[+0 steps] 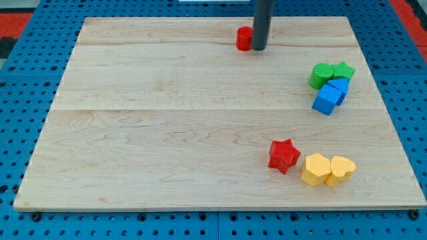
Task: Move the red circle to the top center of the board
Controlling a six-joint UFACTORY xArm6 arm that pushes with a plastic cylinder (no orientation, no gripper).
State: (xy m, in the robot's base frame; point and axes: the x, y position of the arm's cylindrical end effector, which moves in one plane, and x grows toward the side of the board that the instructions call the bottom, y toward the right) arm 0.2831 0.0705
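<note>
My tip [258, 49] touches the red circle [243, 39] (right side).

All you get of me here is one straight rod [261, 23] at the top centre of the frame: dark grey, smooth, round, a faint paler sheen down its side, ending below in my tip [259, 49], blunt and plain.
</note>
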